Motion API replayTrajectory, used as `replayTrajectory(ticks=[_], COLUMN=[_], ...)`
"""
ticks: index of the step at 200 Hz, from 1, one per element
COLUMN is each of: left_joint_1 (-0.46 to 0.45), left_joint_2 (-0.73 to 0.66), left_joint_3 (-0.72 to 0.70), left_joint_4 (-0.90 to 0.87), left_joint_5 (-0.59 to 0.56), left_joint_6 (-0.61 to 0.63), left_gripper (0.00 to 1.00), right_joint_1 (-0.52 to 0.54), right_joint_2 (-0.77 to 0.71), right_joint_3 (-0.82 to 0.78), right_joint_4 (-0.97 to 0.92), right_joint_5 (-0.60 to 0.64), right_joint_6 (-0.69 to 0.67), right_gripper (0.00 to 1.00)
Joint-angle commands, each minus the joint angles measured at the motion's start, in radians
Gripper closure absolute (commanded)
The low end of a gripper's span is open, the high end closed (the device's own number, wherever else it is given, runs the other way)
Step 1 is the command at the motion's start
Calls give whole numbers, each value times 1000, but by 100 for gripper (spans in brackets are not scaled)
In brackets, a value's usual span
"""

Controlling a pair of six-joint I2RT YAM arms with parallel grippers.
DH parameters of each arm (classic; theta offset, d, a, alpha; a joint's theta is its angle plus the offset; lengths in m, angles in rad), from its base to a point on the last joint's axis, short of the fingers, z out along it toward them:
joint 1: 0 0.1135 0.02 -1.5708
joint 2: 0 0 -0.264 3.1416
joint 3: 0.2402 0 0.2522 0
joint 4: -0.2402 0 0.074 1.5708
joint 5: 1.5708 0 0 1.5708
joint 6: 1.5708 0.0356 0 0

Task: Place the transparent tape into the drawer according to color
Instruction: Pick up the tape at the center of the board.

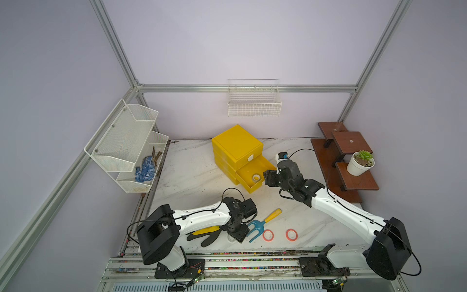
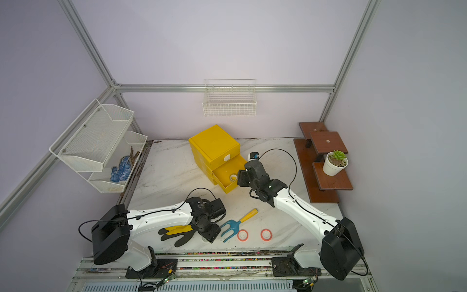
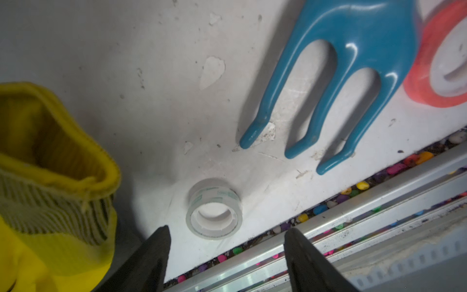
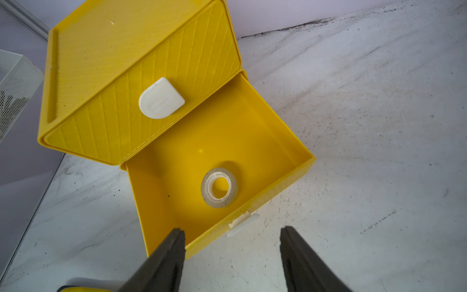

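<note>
A clear-whitish transparent tape roll [image 3: 214,208] lies flat on the marble table by its front edge. My left gripper [image 3: 227,229] hangs over it, open, fingertips either side of its near rim without touching. Two red-orange rolls [image 1: 263,235] [image 1: 287,234] lie to the right of it. The yellow cabinet [image 1: 237,144] has its middle drawer [image 4: 278,141] pulled out, and a clear roll [image 4: 219,202] lies flat inside. My right gripper [image 4: 232,229] is open and empty just outside that drawer's front wall, near its white tab.
A blue garden fork [image 1: 262,223] with a yellow handle lies between the clear roll and the red rolls. A yellow-and-black glove [image 1: 204,233] lies under the left arm. White wire shelves [image 1: 126,146] stand left, a potted plant [image 1: 360,163] on a wooden stand right.
</note>
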Motion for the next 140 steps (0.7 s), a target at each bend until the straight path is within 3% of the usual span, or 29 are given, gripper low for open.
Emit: replayTrajectory(ticks=[1, 56, 94, 140], left_joint_1=[-3, -2, 0, 0], left_joint_2=[5, 30, 63, 64], left_joint_3=[-32, -76, -59, -49], left_joint_4=[10, 61, 52, 44], left_joint_5=[-33, -1, 15, -24], left_joint_6=[-38, -45, -6, 7], left_gripper=[26, 29, 40, 61], right_joint_1=[-10, -20, -27, -31], right_joint_2=[-21, -41, -54, -58], right_joint_3=[10, 1, -2, -9], right_joint_4=[-17, -14, -14, -13], right_joint_5=[7, 6, 13, 13], right_joint_6=[-12, -12, -7, 5], right_gripper=[35, 35, 35, 35])
